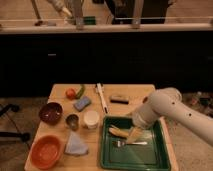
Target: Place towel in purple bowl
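**Towel lies on the table, well apart from the gripper over the green tray**

Towel [76,145], a pale blue-grey cloth folded to a rough triangle, lies flat on the near left part of the wooden table [135,92]. It sits between the orange bowl [46,151], just beside it on the left of the picture, and the green tray [150,157] on its right. It is outside the tray.

The purple bowl [51,112] stands farther back on the table's left side, behind the orange bowl and apart from the towel. A small metal cup [72,121] and a white cup [91,119] stand side by side between that bowl and the tray, just behind the towel.

The gripper [131,132] hangs low over the back half of the green tray, at the end of a thick white arm [170,107] that enters from the right. It points down and to the left. It is spread open, and the towel is not in its grasp. A pale yellowish shape lies just beside it in the tray, and a fork [131,143] lies below it.

A blue sponge [82,103] rests behind the cups.
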Robot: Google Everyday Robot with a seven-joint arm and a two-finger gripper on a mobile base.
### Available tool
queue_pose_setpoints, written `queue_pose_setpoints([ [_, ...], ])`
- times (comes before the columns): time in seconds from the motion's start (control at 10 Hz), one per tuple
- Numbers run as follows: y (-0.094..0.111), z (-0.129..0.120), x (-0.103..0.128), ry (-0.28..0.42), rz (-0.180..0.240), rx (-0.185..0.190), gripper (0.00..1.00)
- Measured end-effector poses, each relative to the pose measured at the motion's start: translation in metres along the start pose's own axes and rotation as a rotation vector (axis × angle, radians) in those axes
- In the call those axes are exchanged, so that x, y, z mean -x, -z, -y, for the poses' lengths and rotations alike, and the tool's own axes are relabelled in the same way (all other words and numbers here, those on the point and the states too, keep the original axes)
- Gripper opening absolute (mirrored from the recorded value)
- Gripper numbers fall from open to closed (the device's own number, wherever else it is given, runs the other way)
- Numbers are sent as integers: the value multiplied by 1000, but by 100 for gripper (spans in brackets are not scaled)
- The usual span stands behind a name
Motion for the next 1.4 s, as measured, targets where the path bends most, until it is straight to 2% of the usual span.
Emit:
queue_pose_setpoints([
  [0.1, -15, -12, 11, -17, 72, 1, 80],
  [0.4, -45, -30, 41, -32, 110, 27, 80],
  [0.9, -80, -46, 102, 42, 120, 75, 80],
  [1.4, -80, -46, 103, 43, 122, 73, 80],
])
